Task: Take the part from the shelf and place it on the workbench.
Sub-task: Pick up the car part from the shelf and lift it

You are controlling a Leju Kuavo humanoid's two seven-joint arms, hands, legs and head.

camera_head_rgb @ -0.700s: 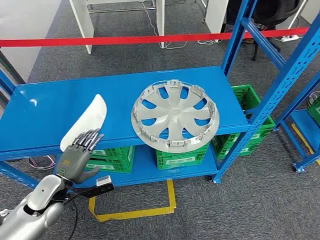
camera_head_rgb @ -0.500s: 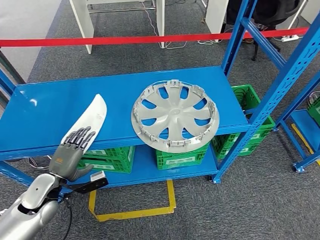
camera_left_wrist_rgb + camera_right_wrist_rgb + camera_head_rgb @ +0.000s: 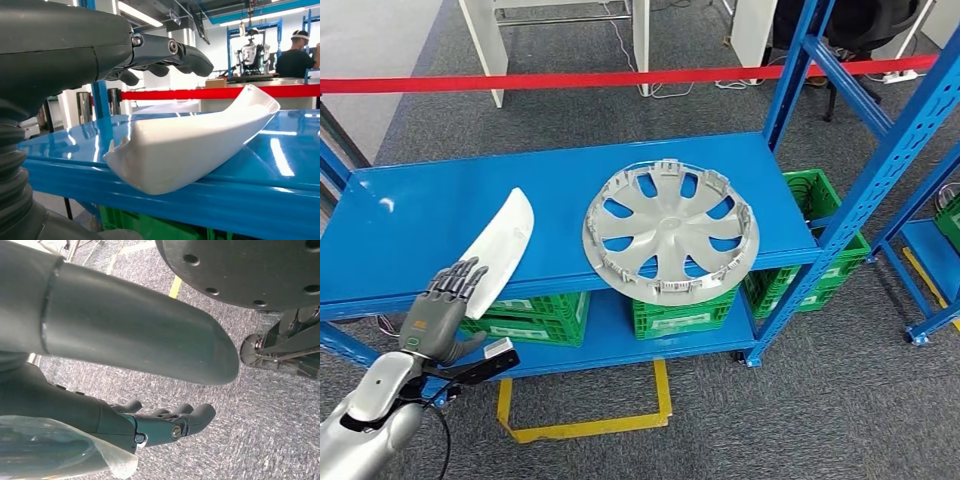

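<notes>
A white curved part (image 3: pixel 499 243) lies on the blue shelf (image 3: pixel 410 230), its lower end jutting over the front edge. My left hand (image 3: pixel 439 311) hovers in front of that edge, fingers spread and holding nothing, fingertips over the part's lower end. In the left wrist view the white part (image 3: pixel 188 145) rests on the shelf lip with my left hand (image 3: pixel 75 50) stretched above it, not touching. A grey hubcap (image 3: pixel 669 232) lies flat on the shelf to the right. My right hand (image 3: pixel 124 340) hangs over grey carpet, fingers loosely extended, with nothing in it.
Green crates (image 3: pixel 682 315) sit on the lower shelf level. Blue uprights (image 3: pixel 848 200) frame the shelf's right side. A red barrier tape (image 3: pixel 622 78) runs behind. A yellow floor marking (image 3: pixel 584 425) lies below. A person (image 3: pixel 298 50) stands far off.
My left hand has moved left, its fingers still over the white part's lower end. The part and the hubcap have not moved.
</notes>
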